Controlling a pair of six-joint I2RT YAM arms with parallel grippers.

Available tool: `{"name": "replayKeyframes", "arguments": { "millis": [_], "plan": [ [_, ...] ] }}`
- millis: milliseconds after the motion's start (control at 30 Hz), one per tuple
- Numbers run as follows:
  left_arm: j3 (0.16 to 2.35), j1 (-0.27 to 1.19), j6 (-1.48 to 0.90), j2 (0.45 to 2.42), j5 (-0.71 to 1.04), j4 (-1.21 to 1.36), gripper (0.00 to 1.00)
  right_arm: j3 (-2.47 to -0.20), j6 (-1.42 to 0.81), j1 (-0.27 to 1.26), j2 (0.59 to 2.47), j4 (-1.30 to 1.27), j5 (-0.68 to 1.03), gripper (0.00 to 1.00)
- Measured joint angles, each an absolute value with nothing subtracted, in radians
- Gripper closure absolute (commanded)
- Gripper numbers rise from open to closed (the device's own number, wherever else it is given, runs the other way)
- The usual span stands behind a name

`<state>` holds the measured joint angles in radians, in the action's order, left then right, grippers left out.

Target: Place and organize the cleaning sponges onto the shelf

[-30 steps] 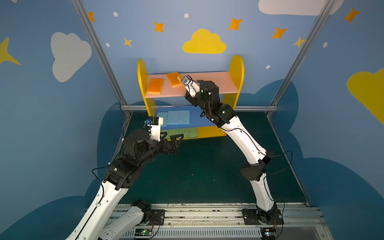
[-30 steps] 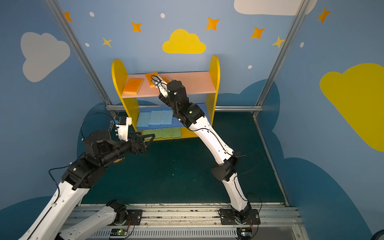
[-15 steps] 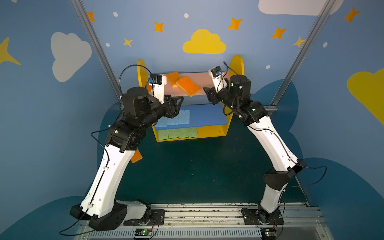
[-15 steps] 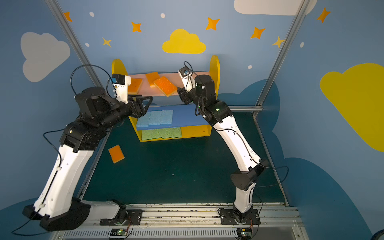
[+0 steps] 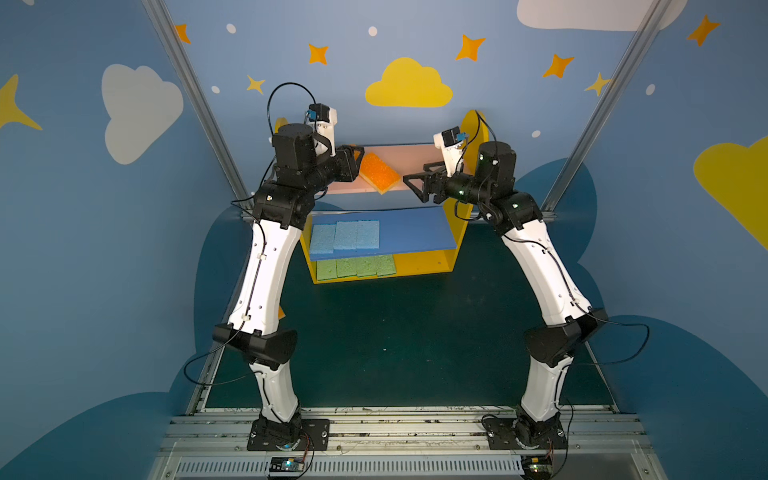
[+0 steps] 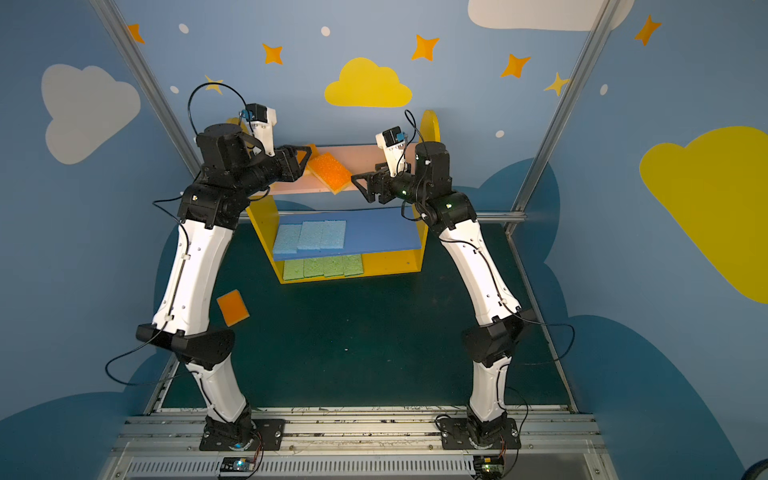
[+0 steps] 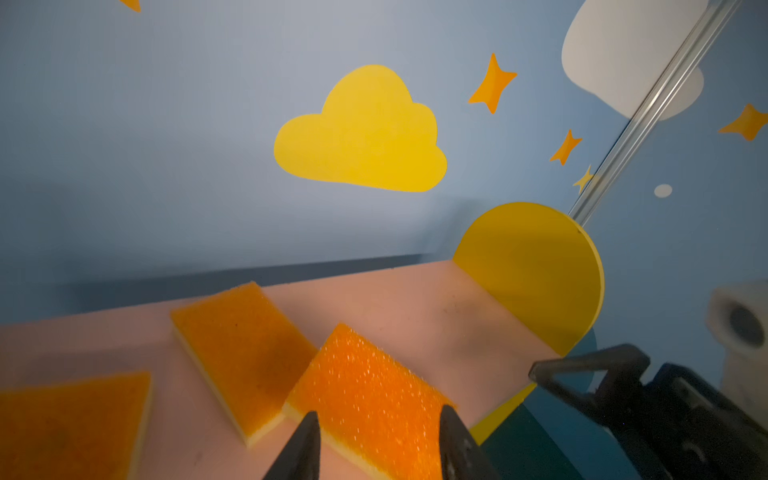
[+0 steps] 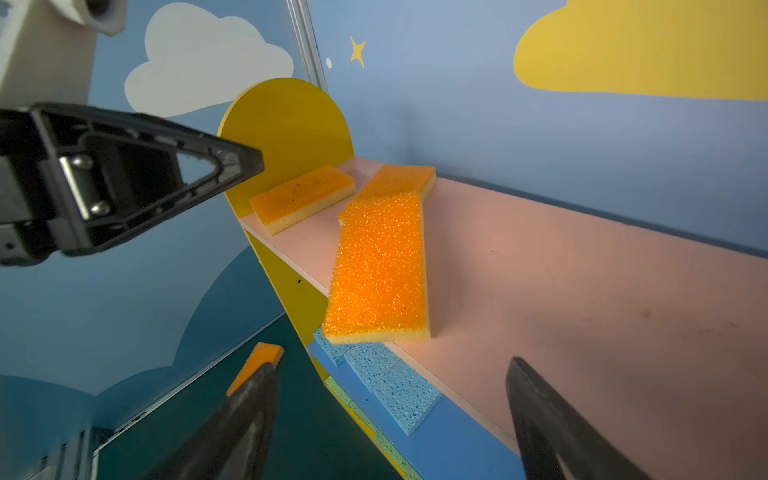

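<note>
By my reckoning most of it is done: three light blue sponges sit in a row on the blue board of the shelf, four light green sponges on the yellow board, and two orange sponges lie on the pink board. What remains is the floor sponge, orange, at near left and well apart from both my grippers, and the crooked orange sponge, which leans on its neighbour and overhangs the pink board's near edge. That one lies between my grippers. My left gripper, jaws narrowed and empty, is just at its far-left corner. My right gripper, jaws wide and empty, hangs just to its right.
</note>
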<state>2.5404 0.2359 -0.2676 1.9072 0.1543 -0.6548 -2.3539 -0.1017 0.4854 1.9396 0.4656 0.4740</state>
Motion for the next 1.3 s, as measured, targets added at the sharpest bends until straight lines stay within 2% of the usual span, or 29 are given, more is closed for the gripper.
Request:
{"name": "replayKeyframes", "arguments": {
  "millis": [100, 267, 533, 1300],
  "plan": [
    [2.629, 0.207, -0.285, 1.984, 0.178, -0.659, 0.54, -2.384, -0.113, 0.481, 1.990, 0.462, 0.532, 0.12],
    [2.633, 0.152, -0.327, 2.024, 0.223, -0.649, 0.54, -2.442, -0.115, 0.490, 2.058, 0.457, 0.589, 0.12],
    [2.640, 0.137, -0.364, 2.070, 0.286, -0.616, 0.54, -2.506, -0.057, 0.542, 2.113, 0.460, 0.591, 0.11],
    [2.658, 0.152, -0.389, 2.114, 0.340, -0.585, 0.54, -2.571, 0.155, 0.641, 2.180, 0.484, 0.321, 0.08]
  ]
}}
